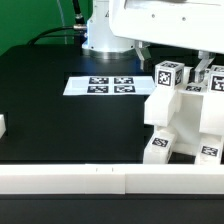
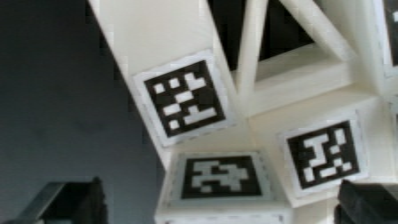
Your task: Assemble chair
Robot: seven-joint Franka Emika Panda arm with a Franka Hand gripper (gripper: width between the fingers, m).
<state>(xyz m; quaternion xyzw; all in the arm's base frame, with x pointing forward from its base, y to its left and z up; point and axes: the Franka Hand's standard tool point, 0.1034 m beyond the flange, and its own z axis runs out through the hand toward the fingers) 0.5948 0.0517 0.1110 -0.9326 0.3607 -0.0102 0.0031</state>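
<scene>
Exterior view: black table [image 1: 60, 110] with a white rail [image 1: 100, 180] along its near edge; the marker board [image 1: 112, 86] lies flat toward the back, four tags on it, near the arm's base [image 1: 108, 35]; a small white block [image 1: 3, 127] sits at the exterior view's left edge, cut off by the frame, its kind unclear.

The chair [image 1: 185, 115] stands on the table at the exterior view's right, partly put together; blocky white parts joined into one cluster, black-and-white tags on several faces; two tagged blocks top the cluster, two more tagged faces low toward the rail; its right side runs out of frame, so how much is built cannot be told.

The gripper [image 1: 205, 70] hangs directly over the chair's upper part, under the arm's white wrist housing; dark fingers reach down beside the top tagged blocks; contact with the part cannot be judged from this view.

Wrist view: the chair [image 2: 231, 110] fills the middle and right of the frame from close up; three tags visible, one large on a slanted face, two smaller below it, white struts running upward between dark gaps; picture somewhat blurred.

Two dark fingertips [image 2: 71, 203] show at the frame's lower corners, set wide apart, nothing pinched between them; the chair's tagged faces lie beyond the gap, apart from the fingertips.
</scene>
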